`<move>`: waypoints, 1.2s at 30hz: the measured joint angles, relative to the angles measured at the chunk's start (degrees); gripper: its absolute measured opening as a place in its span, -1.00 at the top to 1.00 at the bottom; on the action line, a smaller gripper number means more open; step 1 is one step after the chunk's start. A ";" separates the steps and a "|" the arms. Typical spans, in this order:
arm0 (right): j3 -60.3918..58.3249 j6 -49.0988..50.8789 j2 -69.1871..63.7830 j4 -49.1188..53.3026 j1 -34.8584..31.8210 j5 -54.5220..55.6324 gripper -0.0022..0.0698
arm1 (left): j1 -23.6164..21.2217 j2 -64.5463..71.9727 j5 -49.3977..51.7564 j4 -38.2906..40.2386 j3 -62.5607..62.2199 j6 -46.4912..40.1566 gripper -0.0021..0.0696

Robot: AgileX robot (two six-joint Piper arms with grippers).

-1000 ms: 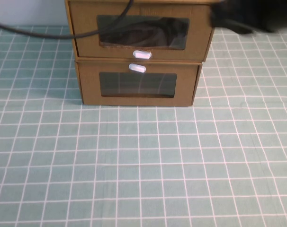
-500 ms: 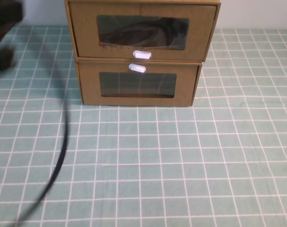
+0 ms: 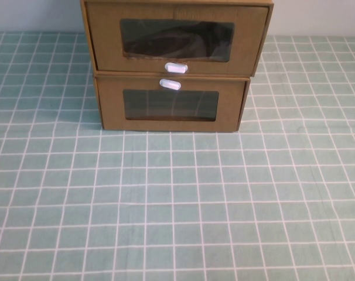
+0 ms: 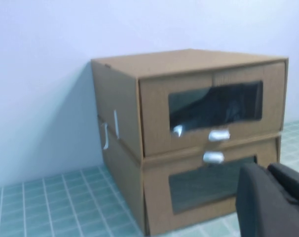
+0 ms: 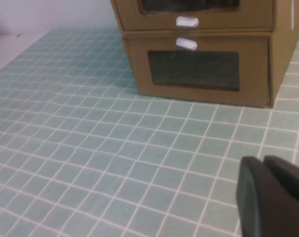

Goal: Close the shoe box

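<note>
The shoe box (image 3: 176,38) is the upper of two stacked brown cardboard boxes, with a white handle (image 3: 176,68) below its clear window. Its drawer front looks flush with its shell. It also shows in the left wrist view (image 4: 213,106) and, cut off, in the right wrist view (image 5: 189,10). Neither arm shows in the high view. My left gripper (image 4: 265,170) is shut and empty, in front of the boxes and apart from them. My right gripper (image 5: 262,160) is shut and empty, low over the mat, well in front of the boxes.
The twin box (image 3: 170,105) lies under the shoe box, with its white handle (image 3: 170,84) above its window. A green mat with a white grid (image 3: 177,205) covers the table in front. A pale wall (image 4: 41,74) stands behind the boxes.
A dark arm and its cable crossed the high view from upper right to upper left, then went out of view. The boxes have not moved.
</note>
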State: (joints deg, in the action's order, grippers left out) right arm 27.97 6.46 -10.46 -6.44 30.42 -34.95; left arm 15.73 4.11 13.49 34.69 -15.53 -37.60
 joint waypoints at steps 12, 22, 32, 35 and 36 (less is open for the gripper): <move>-11.99 0.00 0.00 0.73 0.00 15.16 0.97 | 0.00 -4.73 -5.47 -1.21 17.06 -0.21 0.96; -12.22 0.00 0.00 0.73 0.00 16.77 0.97 | 0.00 -4.73 -6.94 -1.30 17.01 -0.21 0.96; -12.22 0.00 0.00 2.62 0.00 16.77 0.97 | 0.00 -4.73 -6.94 -1.30 17.01 -0.21 0.96; -12.95 0.00 0.00 6.75 -0.43 16.91 0.97 | 0.00 -4.73 -6.94 -1.30 17.01 -0.21 0.96; -13.57 0.00 0.00 7.70 -1.55 17.39 0.97 | 0.00 -4.73 -6.94 -1.30 17.01 -0.21 0.96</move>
State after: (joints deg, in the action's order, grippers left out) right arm 14.39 6.46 -10.46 1.26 28.86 -17.56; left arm 15.73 -0.61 6.55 33.40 1.48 -37.81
